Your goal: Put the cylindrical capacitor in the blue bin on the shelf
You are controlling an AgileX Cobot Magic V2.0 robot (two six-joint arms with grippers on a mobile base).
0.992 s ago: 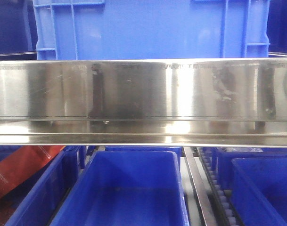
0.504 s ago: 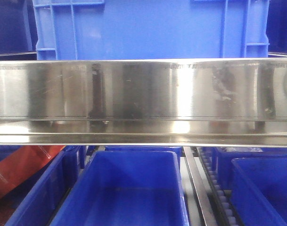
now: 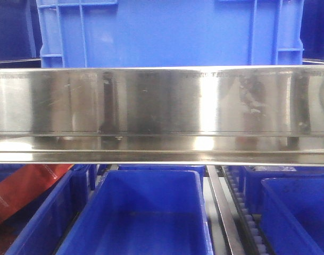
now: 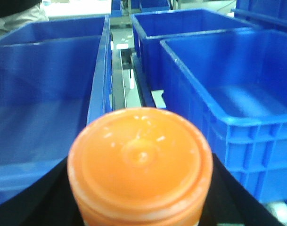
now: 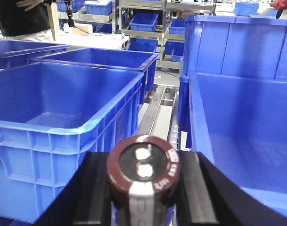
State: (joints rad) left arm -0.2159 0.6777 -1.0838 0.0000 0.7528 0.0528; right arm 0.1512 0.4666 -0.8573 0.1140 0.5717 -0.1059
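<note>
The shiny stainless-steel shelf carries open blue plastic bins on its tiers. In the right wrist view, a left-hand blue bin and a right-hand blue bin flank a narrow roller track. The right claw hangs over that track, pinching the small dark cylindrical capacitor, whose end face is toward the camera and grey stripe down its side. Either bin seems one sideways shift away. The left claw grips a round orange fruit.
</note>
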